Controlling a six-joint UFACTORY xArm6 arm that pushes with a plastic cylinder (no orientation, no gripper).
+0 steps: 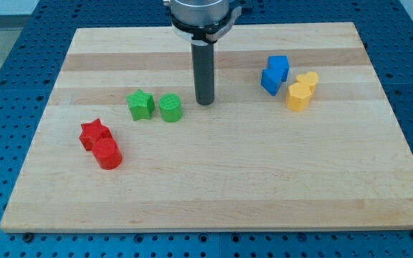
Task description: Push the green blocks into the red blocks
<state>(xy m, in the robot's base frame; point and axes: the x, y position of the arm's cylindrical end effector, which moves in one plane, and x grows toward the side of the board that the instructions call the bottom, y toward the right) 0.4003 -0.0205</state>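
Risk: the two green blocks, a green star [140, 104] and a green cylinder [170, 108], may be split apart if an off-centre push is given, so that one is slid past the red star [95, 133] and red cylinder [108, 153].

Pincer: none is fitted; nothing is gripped.

My tip [205, 102] is set just beside the green cylinder, on the view's right. The reds are found toward the view's lower left.

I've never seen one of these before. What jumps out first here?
Most striking is the dark rod coming down from the view's top, my tip resting on the wooden board just right of the two green blocks. Two red blocks huddle at lower left, apart from the green ones. Blue blocks and yellow blocks cluster at upper right.
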